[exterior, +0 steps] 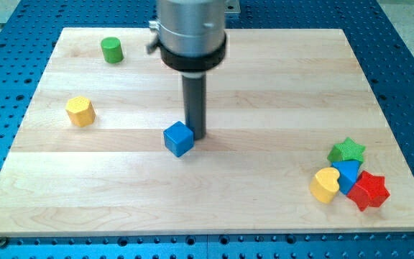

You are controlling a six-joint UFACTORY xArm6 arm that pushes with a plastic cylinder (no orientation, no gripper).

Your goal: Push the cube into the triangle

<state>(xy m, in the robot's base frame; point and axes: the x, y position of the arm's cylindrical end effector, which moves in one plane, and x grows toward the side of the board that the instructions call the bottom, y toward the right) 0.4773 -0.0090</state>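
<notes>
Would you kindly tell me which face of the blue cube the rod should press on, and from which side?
There is no pincer, so it's a push. My tip sits just right of the blue cube, at its upper-right edge. The blue triangle lies far toward the view's right and slightly lower, so I'd probably circle round and press the cube's left face, centred, to avoid spinning it.

- Blue cube [179, 138]: sits flat near the board's middle, turned so one corner edge faces the near side, top face lighter blue.
- Blue triangle [348, 173]: lies far off to the right near the near edge, wedged among other blocks, partly hidden, well apart from the cube.
</notes>
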